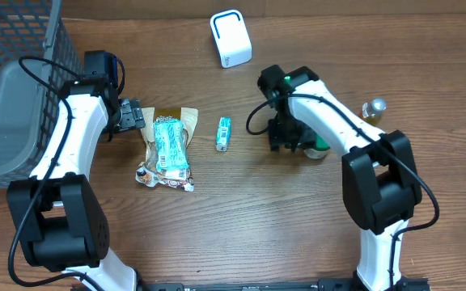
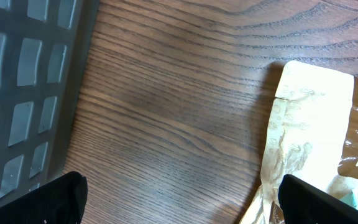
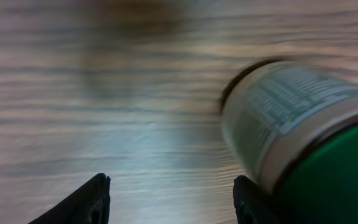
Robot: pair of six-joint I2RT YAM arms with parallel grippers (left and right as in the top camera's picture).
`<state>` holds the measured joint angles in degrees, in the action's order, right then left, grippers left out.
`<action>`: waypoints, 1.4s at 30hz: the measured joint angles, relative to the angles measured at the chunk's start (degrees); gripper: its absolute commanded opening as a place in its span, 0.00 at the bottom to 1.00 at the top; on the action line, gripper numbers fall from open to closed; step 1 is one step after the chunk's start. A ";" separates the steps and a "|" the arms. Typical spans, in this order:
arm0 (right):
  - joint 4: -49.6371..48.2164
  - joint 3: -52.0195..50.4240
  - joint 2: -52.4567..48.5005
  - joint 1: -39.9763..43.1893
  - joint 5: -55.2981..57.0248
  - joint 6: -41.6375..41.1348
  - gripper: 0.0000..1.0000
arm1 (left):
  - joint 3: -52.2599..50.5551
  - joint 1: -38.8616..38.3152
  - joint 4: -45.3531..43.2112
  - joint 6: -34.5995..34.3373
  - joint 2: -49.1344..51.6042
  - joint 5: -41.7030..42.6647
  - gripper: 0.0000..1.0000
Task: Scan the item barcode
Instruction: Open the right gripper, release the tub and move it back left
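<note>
A white barcode scanner (image 1: 231, 38) stands at the back of the table. A jar with a green lid (image 1: 319, 148) stands upright; in the right wrist view the jar (image 3: 284, 106) is blurred and sits just right of my right gripper (image 3: 173, 190), outside the jaws. That gripper (image 1: 285, 142) is open with only bare wood between its fingers. My left gripper (image 1: 132, 115) is open wide at the top left edge of a tan snack bag (image 1: 168, 147). Its right finger hangs over the bag's edge (image 2: 309, 118).
A small teal packet (image 1: 224, 134) lies between the bag and the right arm. A little glass bottle (image 1: 374, 107) stands at the right. A grey plastic basket (image 1: 14, 89) fills the left back corner, its wall (image 2: 23, 81) close to my left gripper (image 2: 182, 193).
</note>
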<state>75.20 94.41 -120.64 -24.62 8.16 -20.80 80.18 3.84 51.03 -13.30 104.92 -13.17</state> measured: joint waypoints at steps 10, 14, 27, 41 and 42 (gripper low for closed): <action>-1.27 0.00 0.00 5.16 2.58 -2.67 0.60 | 0.02 0.00 0.00 0.00 0.00 0.00 0.99; -1.20 0.00 0.00 6.47 2.64 -3.63 0.61 | 0.00 0.00 0.00 0.00 0.00 0.00 0.99; -3.06 0.00 0.00 6.40 -2.80 -6.84 0.74 | 0.02 0.00 0.00 0.00 0.00 0.00 1.00; -14.67 -0.04 0.00 1.66 -17.20 -7.50 1.00 | 0.02 0.00 0.00 0.00 0.00 0.00 1.00; -15.28 -0.04 0.00 1.16 -17.49 -7.52 1.00 | 0.00 0.00 0.00 0.00 0.00 0.02 1.00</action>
<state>59.92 94.37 -120.64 -23.46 -9.32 -28.32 80.18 3.84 51.03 -13.30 104.92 -13.15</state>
